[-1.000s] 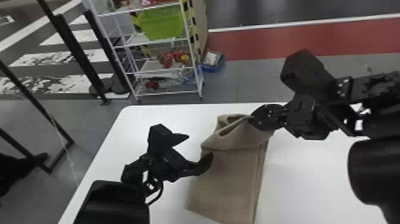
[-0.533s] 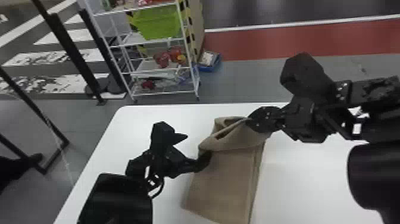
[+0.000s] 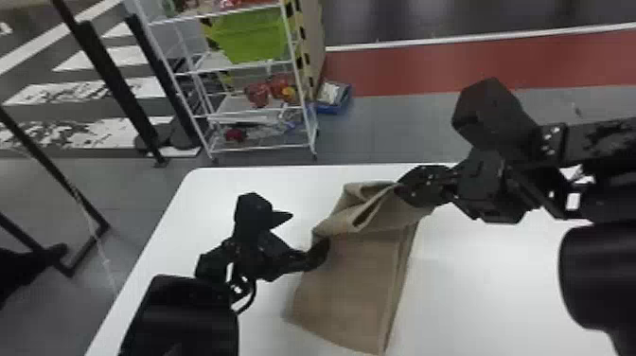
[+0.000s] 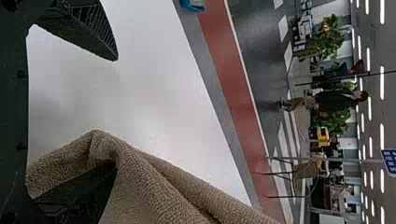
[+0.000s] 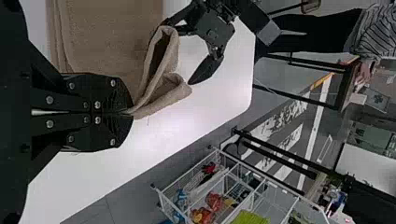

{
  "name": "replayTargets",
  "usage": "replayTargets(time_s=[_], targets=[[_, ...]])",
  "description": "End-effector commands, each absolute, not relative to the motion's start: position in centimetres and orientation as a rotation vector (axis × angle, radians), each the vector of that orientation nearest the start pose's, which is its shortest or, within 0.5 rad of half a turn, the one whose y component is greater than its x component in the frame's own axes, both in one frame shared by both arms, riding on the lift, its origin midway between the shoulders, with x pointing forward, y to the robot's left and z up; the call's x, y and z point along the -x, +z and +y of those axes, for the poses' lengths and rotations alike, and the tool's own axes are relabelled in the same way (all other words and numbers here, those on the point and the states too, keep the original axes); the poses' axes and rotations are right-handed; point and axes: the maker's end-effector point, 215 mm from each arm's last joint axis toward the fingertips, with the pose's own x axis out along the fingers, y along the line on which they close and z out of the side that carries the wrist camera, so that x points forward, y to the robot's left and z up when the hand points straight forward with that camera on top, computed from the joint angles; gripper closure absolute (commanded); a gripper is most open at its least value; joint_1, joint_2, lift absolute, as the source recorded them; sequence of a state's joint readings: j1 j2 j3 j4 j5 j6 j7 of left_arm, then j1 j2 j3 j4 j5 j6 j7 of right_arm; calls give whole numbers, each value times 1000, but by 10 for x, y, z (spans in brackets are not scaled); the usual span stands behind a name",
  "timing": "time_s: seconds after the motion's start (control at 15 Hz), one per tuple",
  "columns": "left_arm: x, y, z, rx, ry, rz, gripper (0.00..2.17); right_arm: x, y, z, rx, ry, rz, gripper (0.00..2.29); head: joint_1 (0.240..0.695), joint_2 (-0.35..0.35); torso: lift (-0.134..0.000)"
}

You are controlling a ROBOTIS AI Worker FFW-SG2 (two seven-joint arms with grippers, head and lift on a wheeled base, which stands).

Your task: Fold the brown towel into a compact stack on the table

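The brown towel (image 3: 350,284) lies on the white table (image 3: 478,303), its far end lifted and folded over toward the near side. My right gripper (image 3: 402,189) is shut on the towel's far right corner; in the right wrist view the right gripper (image 5: 128,113) pinches the towel edge (image 5: 161,88) between closed fingers. My left gripper (image 3: 307,234) stands open at the towel's left side, one finger under the folded flap and the other apart above the table. In the left wrist view, the left gripper (image 4: 109,116) has the towel (image 4: 154,191) draped over one finger.
Beyond the table's far edge stand a white wire shelf (image 3: 260,147) with a green bin (image 3: 251,35) and a blue box (image 3: 333,97) on the floor. Dark metal posts (image 3: 113,90) rise at the left, off the table.
The left gripper has moved slightly right, its near finger now deeper against the towel's flap. The right gripper keeps its hold with little movement; the whole head view has shifted slightly.
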State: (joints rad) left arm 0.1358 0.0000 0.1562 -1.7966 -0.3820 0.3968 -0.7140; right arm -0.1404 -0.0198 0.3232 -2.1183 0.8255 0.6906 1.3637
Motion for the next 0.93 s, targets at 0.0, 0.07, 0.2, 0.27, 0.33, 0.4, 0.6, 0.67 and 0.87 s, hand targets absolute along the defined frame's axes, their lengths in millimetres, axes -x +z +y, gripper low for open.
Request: replayTargets(time_s=[0.0,0.07,0.2,0.27,0.33,0.4,0.6,0.67,0.87], targets=[[-514,-443,220,-236,-438,429,80,-449,-281,5,641,1130,362,1531,695,235,-119],[-516,-441,217,-243,-442,411,80,-440,-287,11,646,1149,368,1534,695,245,-119],[-514,-442,217,-241,-445,405,80,-431,-294,16,650,1166,376,1531,695,256,-119],[-512,-439,219,-242,-448,388,80,-428,-296,18,649,1172,379,1531,695,259,-119],[-511,-438,221,-240,-448,380,80,-423,-300,24,655,1187,382,1534,695,263,-119],[-510,-439,223,-239,-445,382,80,-415,-307,31,654,1207,393,1531,695,272,-119],[-509,-439,221,-235,-452,379,80,-394,-330,52,679,1264,431,1531,695,296,-119],[-508,-439,219,-230,-456,379,80,-389,-336,57,688,1276,442,1531,695,305,-119],[-505,-427,216,-251,-500,314,80,-376,-349,64,687,1299,467,1531,695,331,-119]])
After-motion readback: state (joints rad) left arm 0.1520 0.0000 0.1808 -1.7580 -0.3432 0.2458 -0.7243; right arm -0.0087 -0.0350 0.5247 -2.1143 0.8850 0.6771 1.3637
